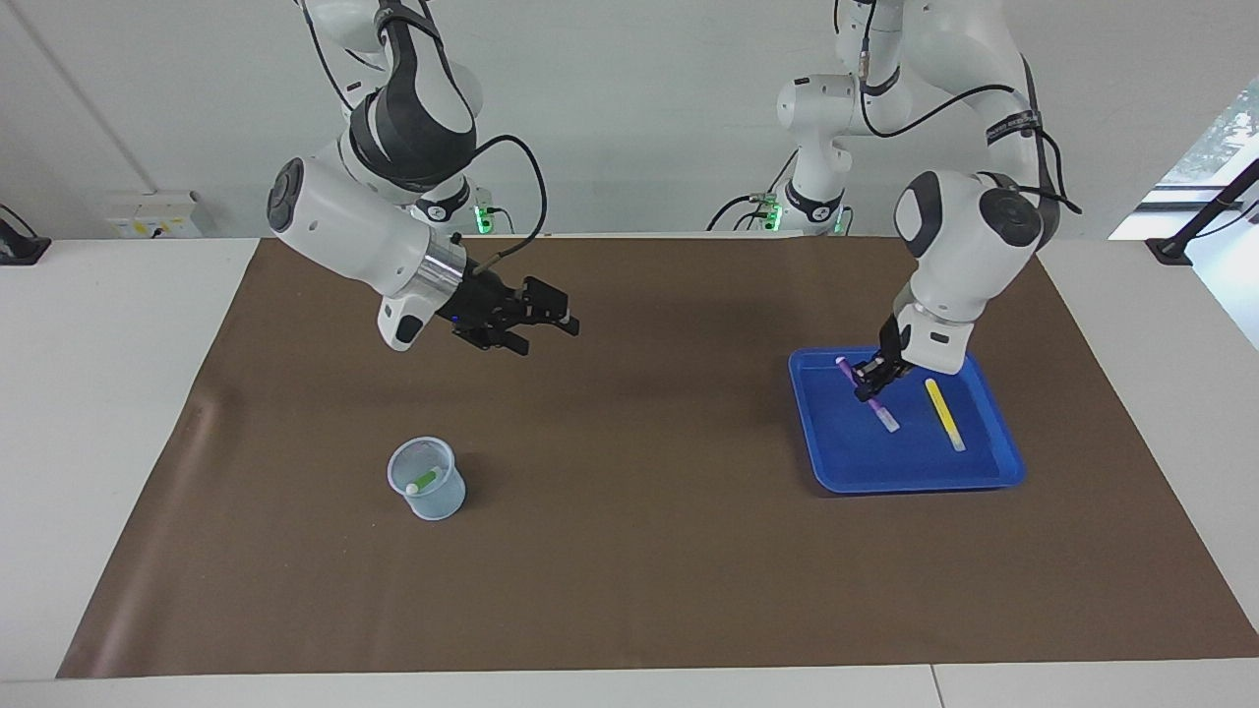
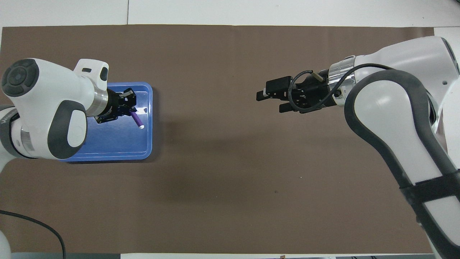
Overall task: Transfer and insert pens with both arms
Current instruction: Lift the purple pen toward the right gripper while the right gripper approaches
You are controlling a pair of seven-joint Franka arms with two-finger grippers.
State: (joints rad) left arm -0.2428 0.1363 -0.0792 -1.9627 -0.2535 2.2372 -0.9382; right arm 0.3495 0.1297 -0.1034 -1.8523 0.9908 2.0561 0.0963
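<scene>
The left gripper (image 1: pixel 870 379) hangs low with its fingers pinched together, wrist tilted; the right gripper (image 1: pixel 551 320) reaches out at a downward slant, fingers spread wide.

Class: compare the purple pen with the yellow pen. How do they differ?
The purple pen is held tilted in the left end effector over the blue tray; the yellow pen lies flat in that tray, untouched. Their colours differ too. Both are thin sticks with pale cap ends.
</scene>
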